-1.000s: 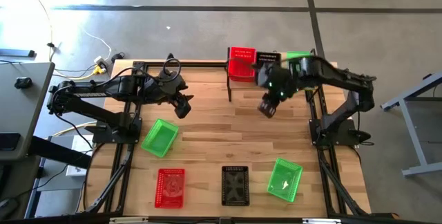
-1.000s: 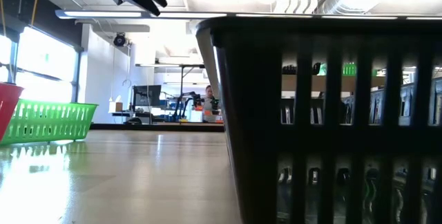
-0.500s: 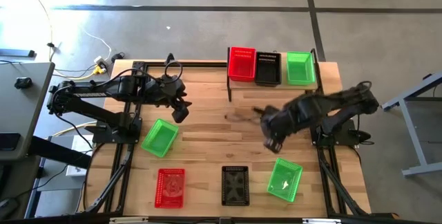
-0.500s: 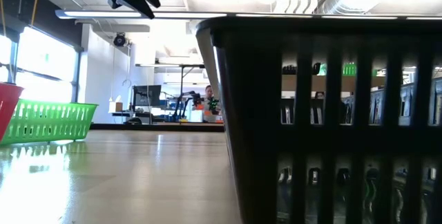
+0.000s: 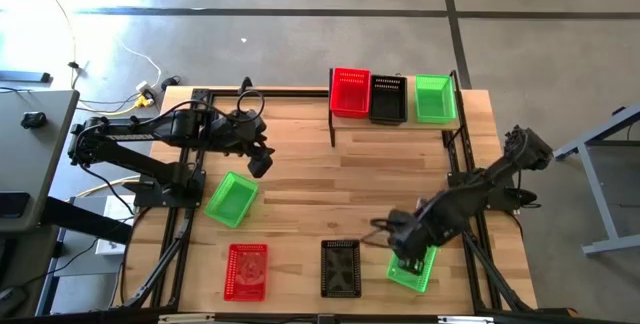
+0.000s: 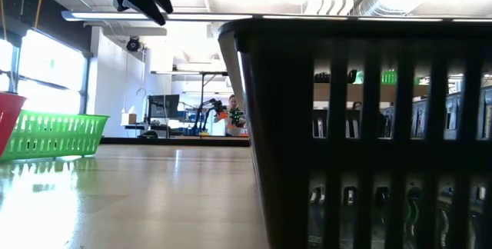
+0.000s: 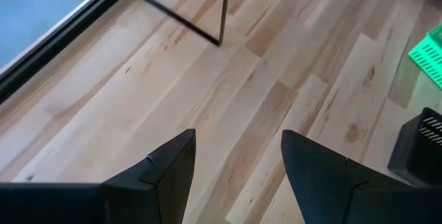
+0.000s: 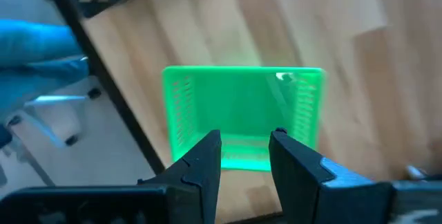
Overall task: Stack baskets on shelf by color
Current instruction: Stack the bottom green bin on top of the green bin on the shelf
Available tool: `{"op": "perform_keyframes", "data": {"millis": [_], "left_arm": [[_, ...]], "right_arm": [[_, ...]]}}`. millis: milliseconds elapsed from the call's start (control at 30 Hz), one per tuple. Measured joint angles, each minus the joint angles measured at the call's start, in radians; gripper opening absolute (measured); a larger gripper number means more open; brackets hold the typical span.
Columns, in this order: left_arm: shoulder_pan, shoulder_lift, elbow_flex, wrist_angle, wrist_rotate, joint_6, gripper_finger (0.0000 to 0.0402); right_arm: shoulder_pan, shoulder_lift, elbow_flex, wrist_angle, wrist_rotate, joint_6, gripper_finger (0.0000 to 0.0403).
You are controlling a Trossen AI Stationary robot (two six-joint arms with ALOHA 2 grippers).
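On the shelf [image 5: 395, 124] at the table's far side stand a red basket [image 5: 350, 92], a black basket [image 5: 388, 98] and a green basket [image 5: 433, 97]. Loose on the table are a green basket [image 5: 232, 199] at the left, a red basket [image 5: 247, 269] and a black basket [image 5: 341, 267] at the near edge, and another green basket [image 5: 415, 267] at the near right. My right gripper [image 5: 405, 254] hovers open above that last green basket [image 8: 242, 106], pointing down near one long wall. My left gripper [image 5: 260, 162] hangs open over bare table, left of centre.
The low view is largely filled by the black basket [image 6: 369, 126], with the left green basket [image 6: 54, 134] farther off. A thin black shelf post [image 7: 224, 10] stands ahead of my left gripper [image 7: 238, 162]. Bare wood lies between the shelf and the loose baskets.
My right gripper has swung from just in front of the shelf toward the table's near edge and down, turning as it went, and now hangs over the near-right green basket. Its fingers stay open. No basket has moved.
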Motion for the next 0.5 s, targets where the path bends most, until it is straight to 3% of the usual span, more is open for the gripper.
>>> {"op": "perform_keyframes", "data": {"millis": [500], "left_arm": [[0.000, 0.000, 0.000, -0.149, -0.005, -0.108, 0.0203]], "right_arm": [[0.188, 0.000, -0.274, 0.497, 0.018, 0.083, 0.0110]]}}
